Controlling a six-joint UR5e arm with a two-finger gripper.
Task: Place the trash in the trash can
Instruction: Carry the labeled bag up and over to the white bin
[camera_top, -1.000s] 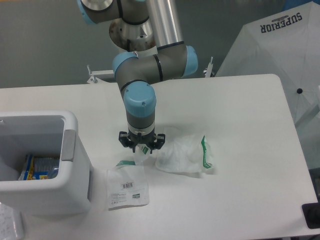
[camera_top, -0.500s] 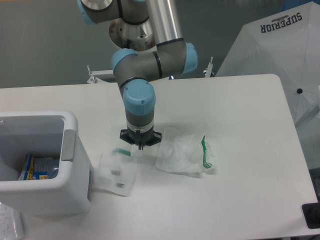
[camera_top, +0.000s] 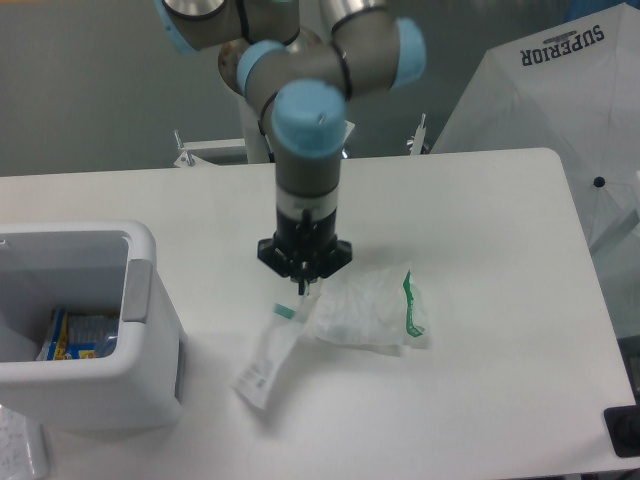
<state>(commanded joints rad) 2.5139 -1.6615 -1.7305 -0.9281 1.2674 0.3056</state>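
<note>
the arm comes down from the top of the view, blue joint caps showing, and the gripper (camera_top: 303, 288) points straight down over the white table (camera_top: 480, 240). its fingers look pressed together on the top edge of a thin translucent wrapper (camera_top: 268, 352), right by that wrapper's small green mark. the wrapper hangs down and to the left from the pinch, tilted and a little blurred, with its lower end near or just above the table surface; i cannot tell whether it touches. a white label shows near that lower end, but the print on it is too smeared to read.

take the trash can (camera_top: 150, 330) as the landmark: it sits at the left edge of the table, a boxy white bin with thick walls and a grey vertical strip on its near right corner. the held wrapper hangs just right of the can, apart from its wall. farther right of the can lies a second crumpled bag (camera_top: 370, 312), translucent white with a green band along its right side, flat on the table, its left edge just beside the gripper tip. inside the can some colourful packaging (camera_top: 80, 333) lies at the bottom. beyond the table's right end, well away from the can, stands a white umbrella (camera_top: 560, 110) printed with "superior".
</note>
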